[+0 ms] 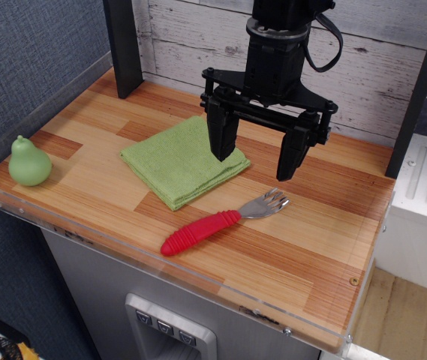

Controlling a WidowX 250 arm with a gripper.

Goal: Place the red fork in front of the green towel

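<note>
The red fork [211, 223] lies just in front of the green towel [183, 161]. The end effector [258, 161] hangs wide open and empty, so the job looks done.

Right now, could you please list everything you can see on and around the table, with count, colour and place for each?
red fork: one, red ribbed handle with silver tines, lying flat near the front edge of the table, just in front of the towel, tines pointing right.
green towel: one, light green, folded, at the middle of the table.
pear toy: one, light green, upright near the left edge.
table: one, striped wood top with a clear rim at the front and left.
plank wall: one, whitewashed, behind the table.
gripper: one, black, open and empty, hanging above the towel's right corner and behind the fork.
</note>
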